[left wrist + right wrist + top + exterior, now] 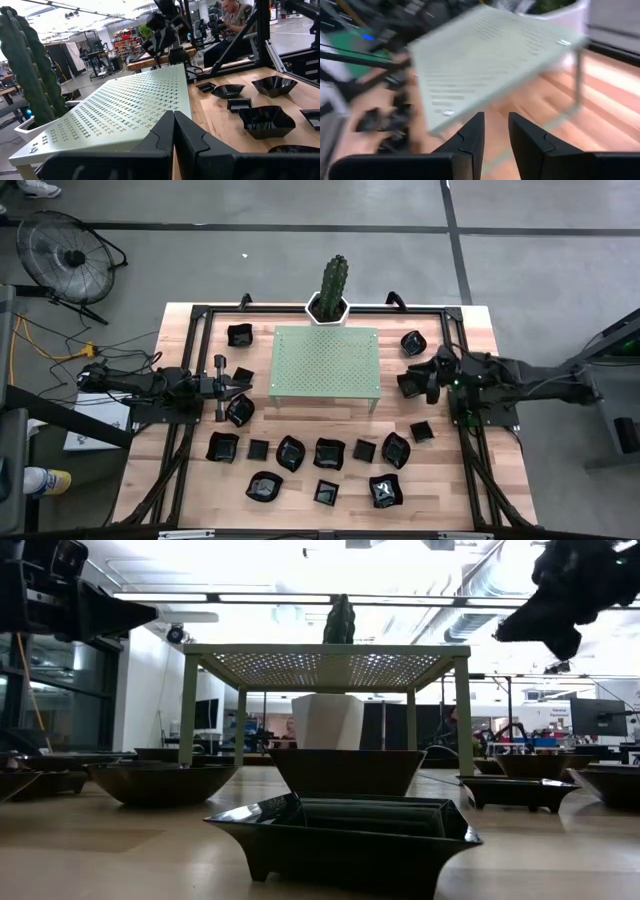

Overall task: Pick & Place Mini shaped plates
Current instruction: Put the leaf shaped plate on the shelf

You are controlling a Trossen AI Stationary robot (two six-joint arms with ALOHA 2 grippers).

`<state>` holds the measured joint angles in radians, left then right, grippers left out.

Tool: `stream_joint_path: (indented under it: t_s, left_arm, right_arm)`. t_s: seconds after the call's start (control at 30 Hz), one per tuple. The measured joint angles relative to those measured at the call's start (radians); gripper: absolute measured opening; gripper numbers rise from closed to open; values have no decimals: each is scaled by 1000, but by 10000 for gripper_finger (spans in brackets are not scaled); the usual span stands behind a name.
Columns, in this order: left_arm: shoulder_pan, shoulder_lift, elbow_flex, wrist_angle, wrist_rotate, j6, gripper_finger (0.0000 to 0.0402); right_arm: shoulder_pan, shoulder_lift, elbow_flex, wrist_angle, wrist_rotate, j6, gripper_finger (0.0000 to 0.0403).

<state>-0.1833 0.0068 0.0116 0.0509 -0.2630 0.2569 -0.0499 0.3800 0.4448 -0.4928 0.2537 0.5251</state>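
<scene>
- The high view shows the small glossy black mini shaped plates [329,452] scattered over the wooden slatted table [480,330], mostly at 6 o'clock of the pale green perforated metal stand [326,360]; the low view shows raised rims, no long axis evident
- Left gripper [173,131], at 9 o'clock of the stand: fingers pressed together, empty
- Right gripper [495,131], at 3 o'clock: fingers slightly parted, empty in its wrist view

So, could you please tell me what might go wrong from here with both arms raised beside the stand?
1. The left gripper, shut and empty, must open before it can grasp any plate.
2. The right gripper hangs near the pale green perforated stand; a low sweep could knock it.
3. The black mini plates lie crowded at the front, so reaching for one may nudge its neighbours.
</scene>
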Motion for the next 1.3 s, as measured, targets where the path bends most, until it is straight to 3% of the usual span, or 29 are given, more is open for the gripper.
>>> stream_joint_path:
  t_s: [0.27,0.67,1.3]
  left_arm:
    - [0,0,0,0,0,0,0]
    - [0,0,0,0,0,0,0]
    - [0,0,0,0,0,0,0]
  right_arm:
    - [-170,191,153,-202,-21,98,83]
    - [-420,454,163,-212,-184,333,83]
    - [-691,697,163,-226,-184,532,83]
